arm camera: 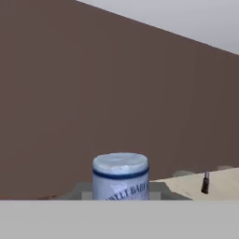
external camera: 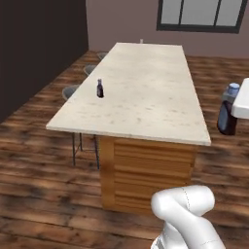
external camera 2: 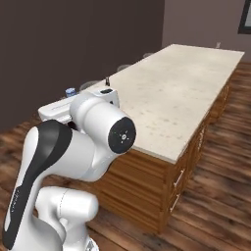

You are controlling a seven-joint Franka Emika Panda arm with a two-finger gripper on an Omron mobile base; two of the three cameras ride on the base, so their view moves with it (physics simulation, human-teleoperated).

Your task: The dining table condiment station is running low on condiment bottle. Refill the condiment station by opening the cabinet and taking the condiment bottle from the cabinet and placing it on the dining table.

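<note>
Bottle [external camera: 228,113] first: we see the dark navy one with the pale blue-grey cap hanging in the air off the right side of the table [external camera: 146,92] in the left base view, beside the table's near right corner and clear of the stone top. A white part of the arm covers its right edge there, so we cannot see the fingers on it from that side.

Going left to right across the left base view, grey round stools [external camera: 71,92] stand along the table's left side on the plank floor [external camera: 34,160]. Next comes a slimmer dark bottle [external camera: 100,89] with a thin neck, upright on the table near its left edge. Then the long beige speckled top runs away toward the far wall, where a dark-framed window [external camera: 202,14] sits. Farthest right is the capped bottle.

In the right base view the arm's big white and dark joints stand in the foreground at left, and just behind them the pale cap [external camera 2: 70,91] peeks out, left of the table's near end. The thin bottle [external camera 2: 107,81] shows beyond it on the table edge.

In the hand view the cap [arm camera: 121,175] rises at the bottom centre, close to the camera, with a plain brown wall behind. To the right lies a strip of the table with the thin bottle [arm camera: 205,182] standing on it.

We judge the claw pinching the capped bottle, since it hangs unsupported at the hand, though the fingertips themselves are hidden.
</note>
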